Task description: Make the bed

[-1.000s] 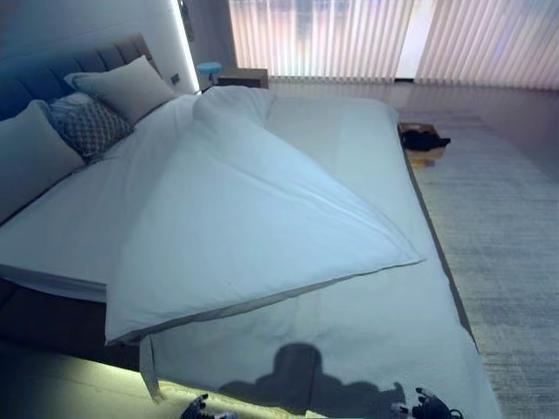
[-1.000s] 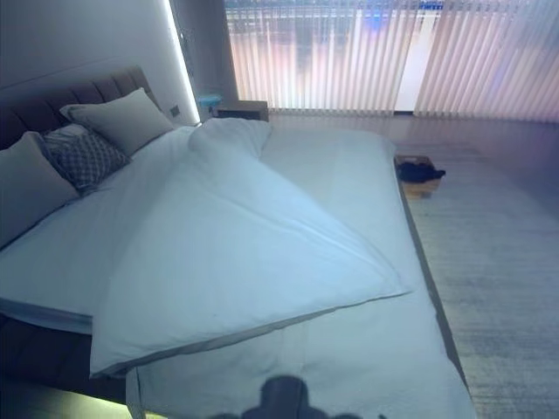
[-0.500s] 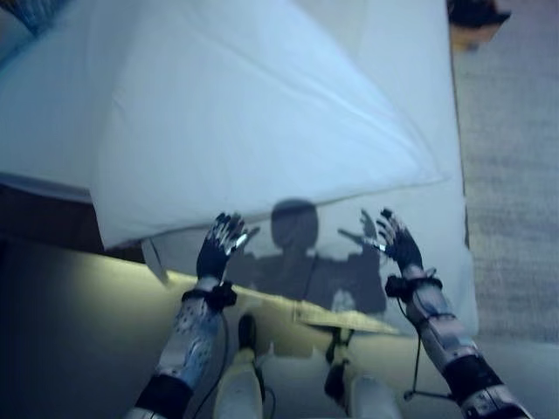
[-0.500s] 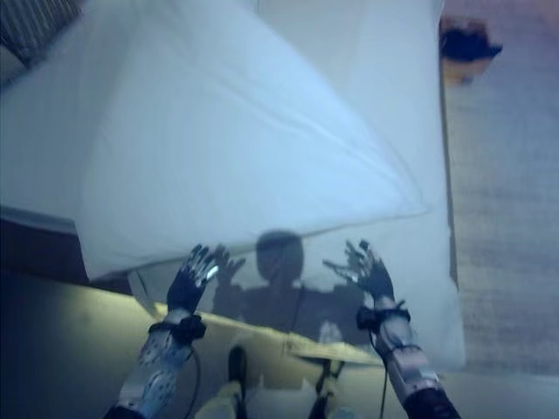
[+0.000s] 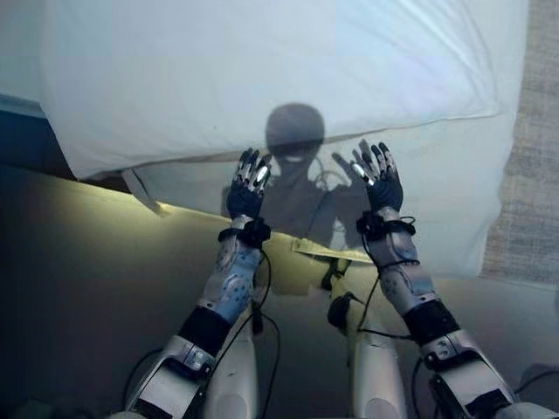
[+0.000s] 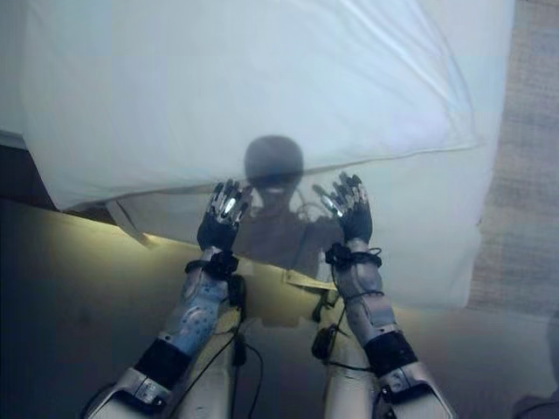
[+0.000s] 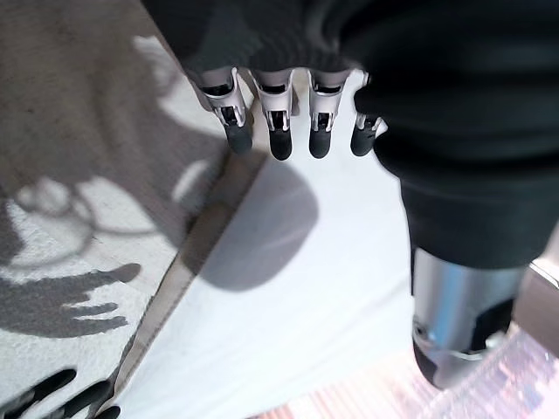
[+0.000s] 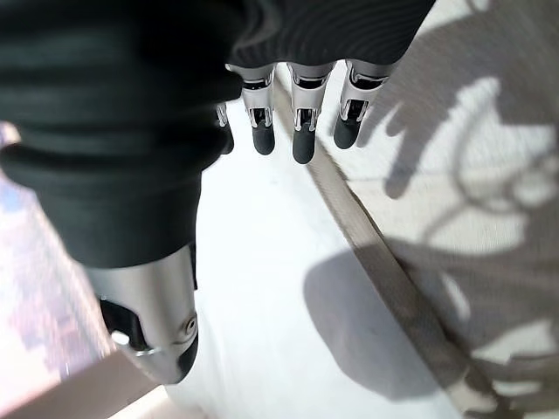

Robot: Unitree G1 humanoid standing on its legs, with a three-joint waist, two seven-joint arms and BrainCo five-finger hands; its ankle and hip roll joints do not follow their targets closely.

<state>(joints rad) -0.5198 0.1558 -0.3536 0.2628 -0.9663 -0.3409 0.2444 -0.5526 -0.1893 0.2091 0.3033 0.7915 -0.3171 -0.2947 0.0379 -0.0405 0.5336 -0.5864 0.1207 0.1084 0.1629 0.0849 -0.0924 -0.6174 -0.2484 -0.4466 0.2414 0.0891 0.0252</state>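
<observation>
Here, at the long side of the bed [image 5: 454, 218], both hands are raised side by side over the near edge of the mattress, palms toward the bedding and holding nothing. The left hand [image 5: 247, 188] has its fingers [image 7: 279, 140] straight and lightly spread, dark tips clear of the cloth beyond them in the left wrist view. The right hand [image 5: 376, 179] matches it, fingers [image 8: 301, 140] extended in a loose row, thumb set apart, nothing between them. The two hands are near each other but not touching.

The white duvet [image 5: 262, 70] lies across the bed above the hands, its lower edge running on a slant: it hangs low off the bed's near side at the left and ends in a corner [image 5: 493, 112] at the right. Its grey-trimmed hem [image 7: 210, 227] crosses both wrist views just past the fingertips. Below that hem the pale bedspread [image 5: 437, 188] is uncovered, draping over the bed's near side in front of the hands. A small loose flap of cloth [image 5: 140, 190] hangs at the duvet's lower left, over the lit strip beneath the bed frame. Pale carpet [image 5: 534, 166] borders the bed on the right.
</observation>
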